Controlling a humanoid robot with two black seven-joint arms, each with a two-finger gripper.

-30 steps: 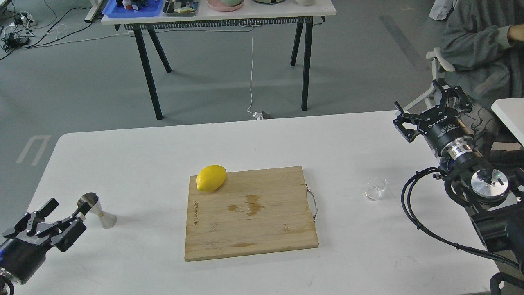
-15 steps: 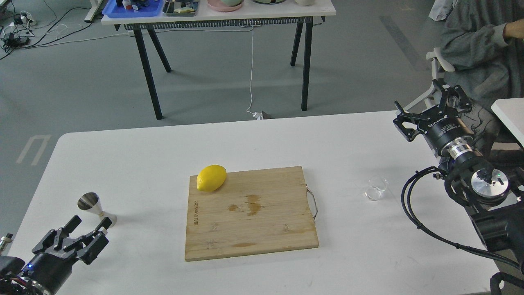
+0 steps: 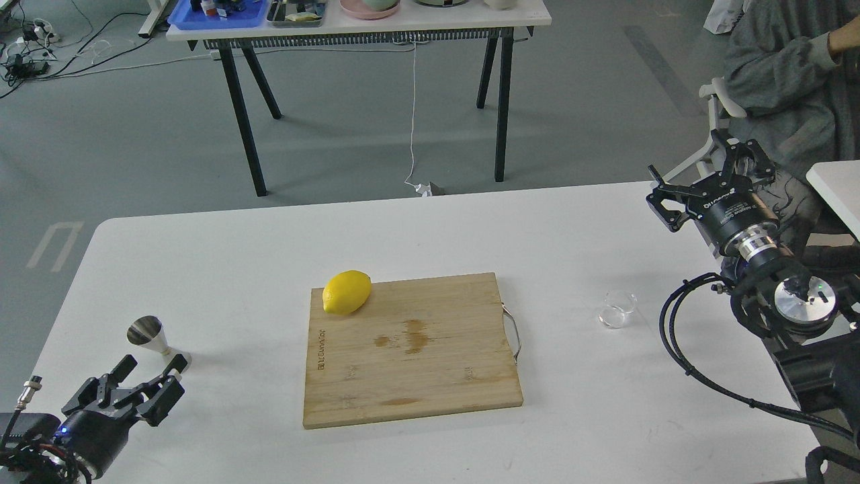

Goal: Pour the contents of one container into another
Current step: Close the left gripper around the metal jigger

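Note:
The steel jigger [image 3: 153, 338] stands upright near the left edge of the white table [image 3: 416, 235]. My left gripper [image 3: 150, 368] sits just below it, open and holding nothing, its fingers pointing up toward the jigger's base. On the right side of the table the small clear glass cup [image 3: 618, 308] stands upright by itself. Well above and to the right of the cup, over the table's right edge, my right gripper [image 3: 705, 173] is open and empty.
A wooden cutting board [image 3: 410, 363] with a metal handle lies in the middle, with a lemon [image 3: 347, 292] on its far left corner. A seated person [image 3: 786, 74] is at the far right. Another table [image 3: 363, 23] with trays stands behind.
My left gripper has come down and closer to the jigger, which is still standing. The right arm and the cup have not moved.

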